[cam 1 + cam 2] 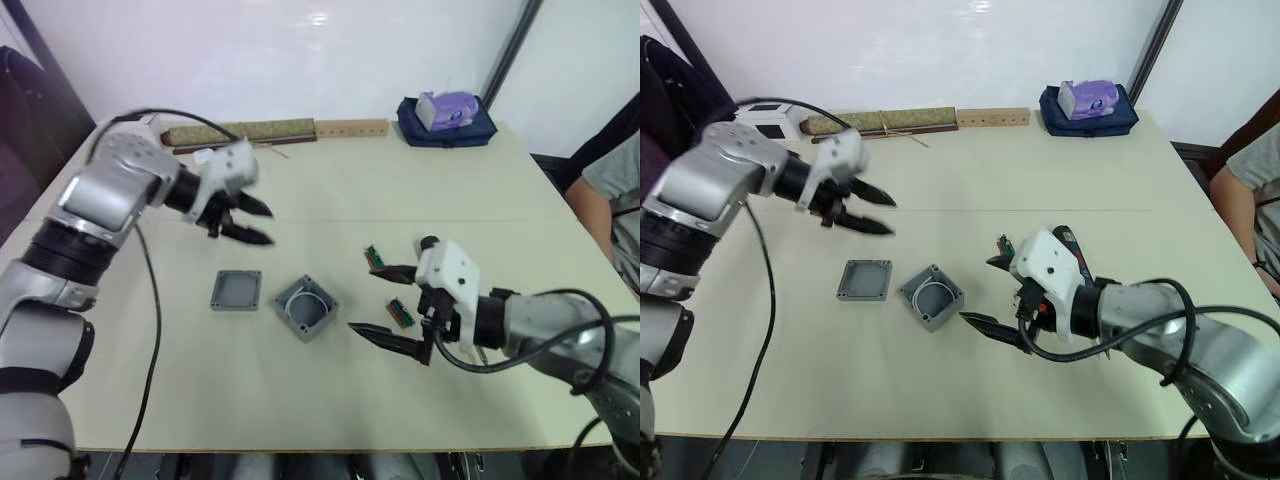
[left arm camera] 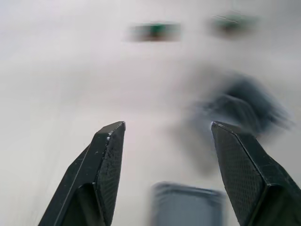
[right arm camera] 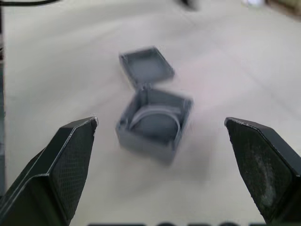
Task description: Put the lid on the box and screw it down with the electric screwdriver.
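Note:
The grey box (image 1: pixel 305 308) sits open-topped near the table's middle, a white wire loop inside. Just to its left lies the flat grey lid (image 1: pixel 236 290), recessed side up. My left gripper (image 1: pixel 268 225) hangs open above the table, behind the lid and apart from it. My right gripper (image 1: pixel 362 298) is open wide just right of the box, pointing at it without touching; its wrist view shows the box (image 3: pixel 153 123) between its fingers and the lid (image 3: pixel 146 66) beyond. The black electric screwdriver (image 1: pixel 1076 252) lies behind my right wrist, mostly hidden.
Two small green circuit boards (image 1: pixel 375 258) (image 1: pixel 401 312) lie by my right gripper. A dark blue bag with a purple pack (image 1: pixel 445 120) and wooden strips (image 1: pixel 260 131) line the far edge. A person (image 1: pixel 610 190) sits at the right edge.

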You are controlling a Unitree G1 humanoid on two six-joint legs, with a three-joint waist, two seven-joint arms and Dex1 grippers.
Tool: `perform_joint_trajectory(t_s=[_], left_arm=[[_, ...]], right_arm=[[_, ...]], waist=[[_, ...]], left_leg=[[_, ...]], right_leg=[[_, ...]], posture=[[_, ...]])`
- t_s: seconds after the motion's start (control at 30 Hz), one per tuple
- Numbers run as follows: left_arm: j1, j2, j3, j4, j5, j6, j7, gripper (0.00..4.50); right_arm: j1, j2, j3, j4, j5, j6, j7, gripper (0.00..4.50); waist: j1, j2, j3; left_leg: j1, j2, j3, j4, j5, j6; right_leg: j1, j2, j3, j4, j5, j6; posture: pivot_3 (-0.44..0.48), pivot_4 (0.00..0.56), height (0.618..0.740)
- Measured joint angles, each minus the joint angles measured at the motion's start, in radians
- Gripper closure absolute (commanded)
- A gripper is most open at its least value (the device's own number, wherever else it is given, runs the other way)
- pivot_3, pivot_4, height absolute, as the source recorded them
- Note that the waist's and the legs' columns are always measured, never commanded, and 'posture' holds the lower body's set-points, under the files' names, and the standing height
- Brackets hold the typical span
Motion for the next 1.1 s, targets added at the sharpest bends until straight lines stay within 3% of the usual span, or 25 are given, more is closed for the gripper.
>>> perform_joint_trajectory(t_s=[0.1,0.2,0.37,0.7,0.93,1.1], left_arm=[[0.074,-0.006,0.049,-0.017,0.051,0.301,0.190,1.55],[0.131,-0.042,0.126,-0.044,0.050,0.501,0.294,1.55],[0.180,-0.052,0.218,-0.146,0.028,0.671,0.387,1.55],[0.261,-0.048,0.218,-0.204,-0.080,0.706,0.468,1.55],[0.258,-0.133,0.201,-0.155,-0.075,0.703,0.550,1.55],[0.251,-0.139,0.185,-0.135,-0.063,0.682,0.574,1.55]], right_arm=[[-0.089,-0.021,0.197,0.052,-0.162,-0.055,0.048,0.00],[-0.120,-0.004,0.316,0.114,-0.285,-0.111,0.076,0.00],[-0.141,0.073,0.368,0.155,-0.365,-0.168,0.105,0.00],[-0.106,0.137,0.390,0.171,-0.445,-0.181,0.110,0.00],[-0.085,0.177,0.382,0.169,-0.460,-0.162,0.091,0.00],[-0.066,0.178,0.358,0.152,-0.466,-0.134,0.078,0.00]], waist=[[-0.009,0.000,0.000],[-0.006,-0.001,0.001],[-0.001,-0.001,0.001],[-0.001,-0.001,0.001],[0.001,-0.001,0.000],[0.000,0.000,0.000]], left_leg=[[-0.001,-0.001,0.002,0.000,0.000,0.000],[-0.003,0.000,0.002,0.000,0.000,0.000],[-0.003,0.000,0.002,0.001,0.001,-0.001],[-0.002,0.000,0.002,0.001,0.001,-0.002],[-0.002,-0.002,0.002,0.001,0.001,-0.002],[0.000,-0.002,0.002,0.001,0.001,-0.002]], right_leg=[[-0.003,-0.001,0.002,0.001,0.000,0.000],[-0.006,-0.001,0.002,0.004,0.000,0.000],[-0.006,-0.003,0.002,0.005,0.000,0.000],[-0.006,-0.003,0.002,0.007,0.000,0.000],[-0.005,-0.004,0.002,0.006,0.000,0.000],[-0.004,-0.003,0.002,0.007,0.000,0.000]], posture=[[0.000,0.150,0.740],[0.000,0.150,0.740],[0.000,0.150,0.740],[0.000,0.150,0.740],[0.000,0.150,0.740],[0.000,0.150,0.740]])
